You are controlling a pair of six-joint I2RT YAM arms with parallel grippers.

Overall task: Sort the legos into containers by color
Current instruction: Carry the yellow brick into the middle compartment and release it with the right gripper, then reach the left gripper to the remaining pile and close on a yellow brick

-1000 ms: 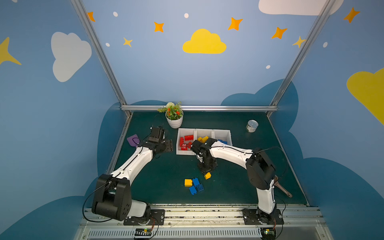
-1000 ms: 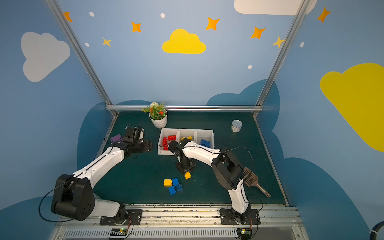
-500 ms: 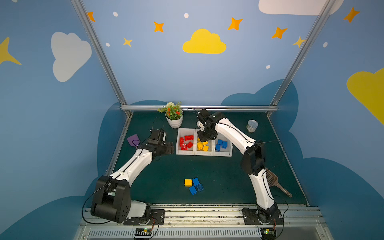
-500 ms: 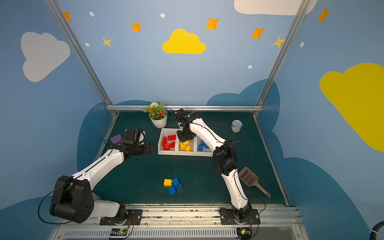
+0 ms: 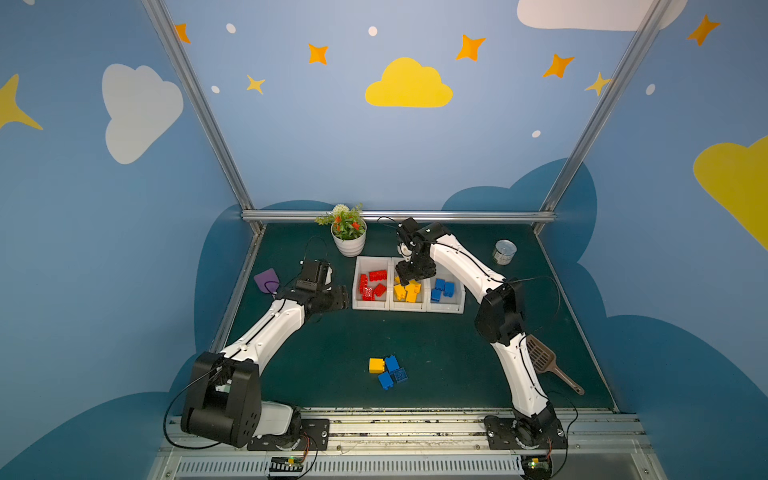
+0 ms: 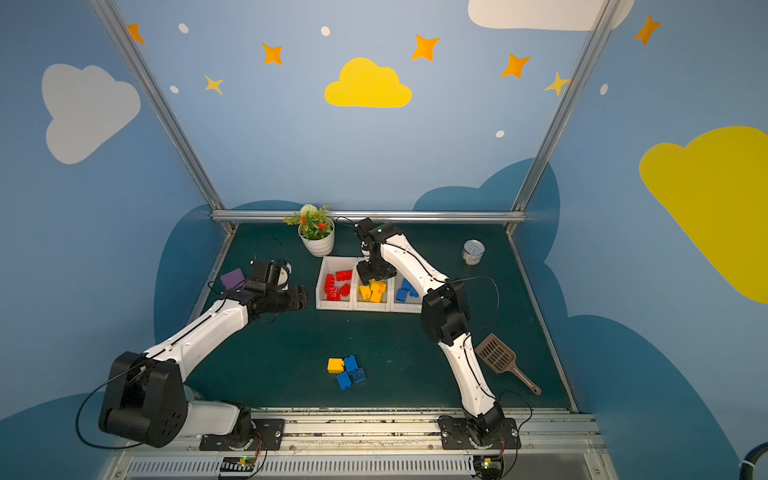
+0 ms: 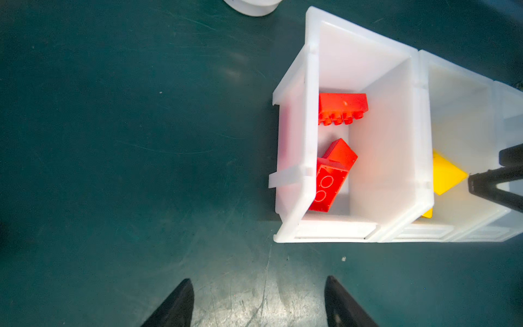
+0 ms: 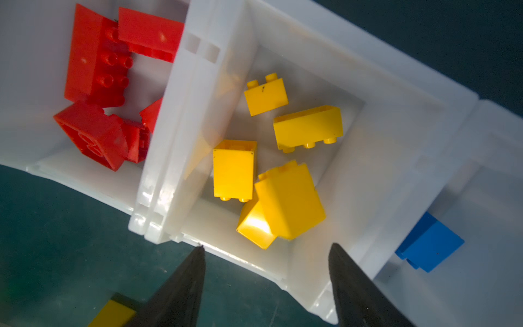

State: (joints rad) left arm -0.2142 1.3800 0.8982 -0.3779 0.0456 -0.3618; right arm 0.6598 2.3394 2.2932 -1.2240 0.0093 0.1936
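Just then the right jaws hung parted and empty over the middle of three joined white containers (image 5: 370, 306), above the yellow legos (image 8: 288, 198) inside it. Red legos (image 5: 372, 284) sat in the left-end bin in both top views, blue legos (image 5: 441, 289) in the right-end one. The left jaws were spread, holding nothing, over the green surface (image 5: 324, 365) near the red bin. One yellow lego (image 5: 376, 365) and three blue ones (image 5: 386, 380) lay clustered well apart from the bins.

white bins (image 5: 370, 305), red legos (image 5: 376, 276), yellow legos (image 5: 409, 291), blue legos (image 5: 440, 286) (one colour per bin), dark green table (image 5: 332, 340)
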